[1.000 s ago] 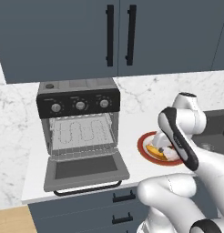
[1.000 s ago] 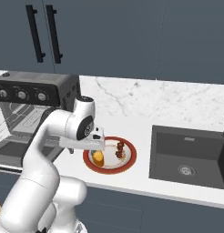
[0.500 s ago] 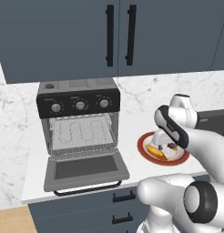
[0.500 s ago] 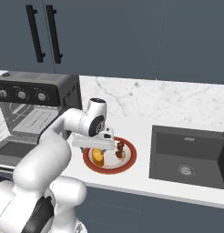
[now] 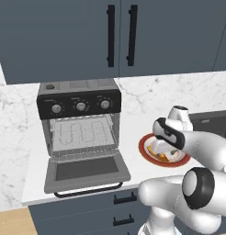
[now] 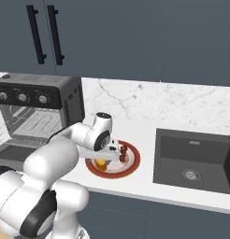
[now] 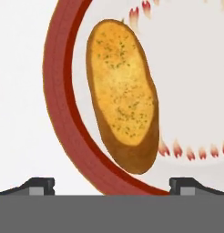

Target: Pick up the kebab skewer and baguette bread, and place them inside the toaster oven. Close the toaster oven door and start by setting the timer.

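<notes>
A white robot arm hangs its gripper (image 7: pixel 112 184) low over a red-rimmed plate (image 6: pixel 132 167) at centre frame in the right base view, fingers spread wide and holding nothing. In the hand view, the baguette bread (image 7: pixel 124 93) lies on the plate near its red rim, running from upper left to lower centre of the frame, its lower end reaching down between the two finger tips. The kebab skewer (image 6: pixel 122 152) sits on the same plate, toward its right side in the right base view. At left of the left base view, the toaster oven (image 5: pixel 80 124) stands with its wire rack bare and the toaster oven door (image 5: pixel 86 170) dropped flat toward the counter's front edge. By the look of things, the job has barely begun: neither food item has been lifted, nothing is inside the oven, the door is not yet closed and the timer knobs (image 5: pixel 81 106) await setting.
</notes>
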